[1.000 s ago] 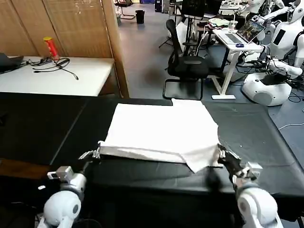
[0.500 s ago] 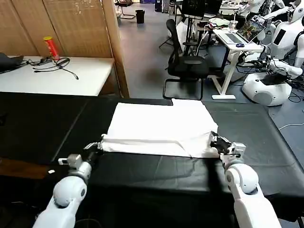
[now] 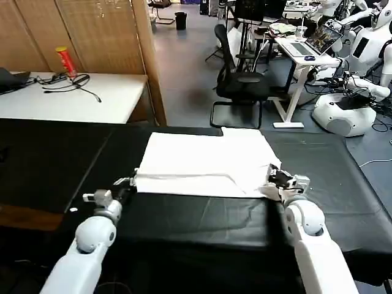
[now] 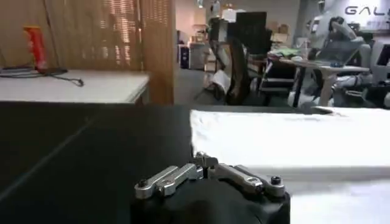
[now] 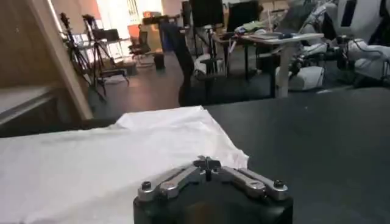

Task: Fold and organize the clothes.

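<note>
Black cloth covers the table (image 3: 55,165) that fills the near ground. Closest in, the two white arms reach forward over it. The left gripper (image 3: 127,184) sits at the near left corner of the T-shirt (image 3: 205,162), its fingers (image 4: 204,161) open at the folded hem there. The right gripper (image 3: 274,179) sits at the near right corner, fingers (image 5: 207,163) likewise open at the fabric's edge.

Between them the near edge of the shirt is doubled over into a thick fold running across. Beyond that the shirt lies flat and white, plain side up, its far edge close to the table's far edge.

Farther back to the left stands a white desk (image 3: 92,101) with cables (image 3: 70,82) and a red can (image 3: 63,61), backed by a wooden screen (image 3: 92,30). To the right is a black chair (image 3: 239,79).
</note>
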Motion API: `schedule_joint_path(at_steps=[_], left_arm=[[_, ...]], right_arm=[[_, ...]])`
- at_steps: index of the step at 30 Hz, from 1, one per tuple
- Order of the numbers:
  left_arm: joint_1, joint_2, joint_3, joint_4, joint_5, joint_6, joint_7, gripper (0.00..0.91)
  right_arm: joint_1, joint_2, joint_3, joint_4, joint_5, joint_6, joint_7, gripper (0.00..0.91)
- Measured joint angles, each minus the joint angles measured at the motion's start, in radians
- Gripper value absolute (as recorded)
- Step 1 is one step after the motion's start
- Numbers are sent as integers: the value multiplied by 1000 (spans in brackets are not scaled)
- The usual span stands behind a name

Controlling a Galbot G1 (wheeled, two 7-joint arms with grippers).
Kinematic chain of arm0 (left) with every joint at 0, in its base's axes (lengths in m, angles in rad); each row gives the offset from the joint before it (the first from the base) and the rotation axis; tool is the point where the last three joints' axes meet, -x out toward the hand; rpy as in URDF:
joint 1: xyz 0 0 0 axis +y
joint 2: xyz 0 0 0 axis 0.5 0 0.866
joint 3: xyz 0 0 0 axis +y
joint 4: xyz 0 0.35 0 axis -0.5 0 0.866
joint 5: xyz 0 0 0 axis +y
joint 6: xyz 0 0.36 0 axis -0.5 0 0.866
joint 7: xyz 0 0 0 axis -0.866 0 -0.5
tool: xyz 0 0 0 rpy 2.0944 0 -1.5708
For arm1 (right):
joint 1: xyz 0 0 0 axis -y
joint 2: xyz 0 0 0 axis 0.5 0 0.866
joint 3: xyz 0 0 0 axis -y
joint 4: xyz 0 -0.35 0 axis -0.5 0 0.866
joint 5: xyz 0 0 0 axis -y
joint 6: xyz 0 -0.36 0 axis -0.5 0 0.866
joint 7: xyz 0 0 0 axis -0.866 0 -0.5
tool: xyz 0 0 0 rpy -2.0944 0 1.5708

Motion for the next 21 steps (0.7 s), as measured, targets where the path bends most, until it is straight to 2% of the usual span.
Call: schedule_joint_path(at_steps=[10, 18, 21], left_arm=[[6, 4, -7, -26, 2, 25, -7, 878], [91, 33, -48, -100, -114, 105, 17, 878], [120, 40, -58, -107, -127, 111, 28, 878]], right_arm=[[-207, -76, 65, 224, -28, -50, -3, 878], [-312, -84, 80, 281, -58, -50, -11, 878], [-324, -81, 79, 281, -59, -39, -15, 751]])
